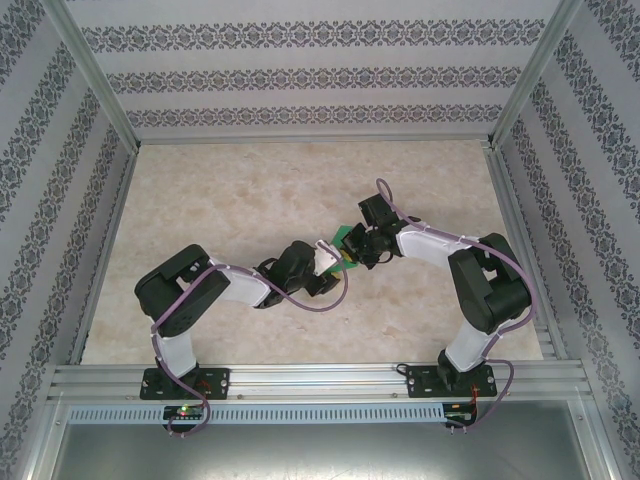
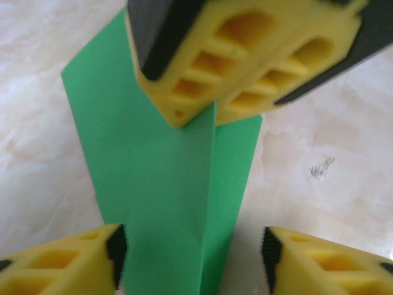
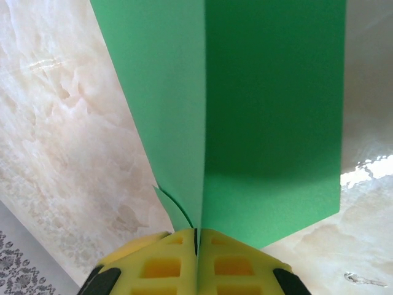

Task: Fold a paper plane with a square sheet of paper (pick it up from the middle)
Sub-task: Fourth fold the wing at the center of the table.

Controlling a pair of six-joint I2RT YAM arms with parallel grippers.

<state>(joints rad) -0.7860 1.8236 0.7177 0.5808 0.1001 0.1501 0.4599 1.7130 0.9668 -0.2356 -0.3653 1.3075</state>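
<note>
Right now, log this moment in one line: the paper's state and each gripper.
green paper: creased down the middle | right gripper: shut on the crease | left gripper: open, straddling the paper

Around the square sheet of paper [image 3: 270,110] the rest was set thus — the table [image 1: 250,190] lay below it, the right gripper [image 3: 196,236] sat at its right, clamped on its edge, and the left gripper [image 2: 190,255] sat at its left, one finger on each side of it.
</note>
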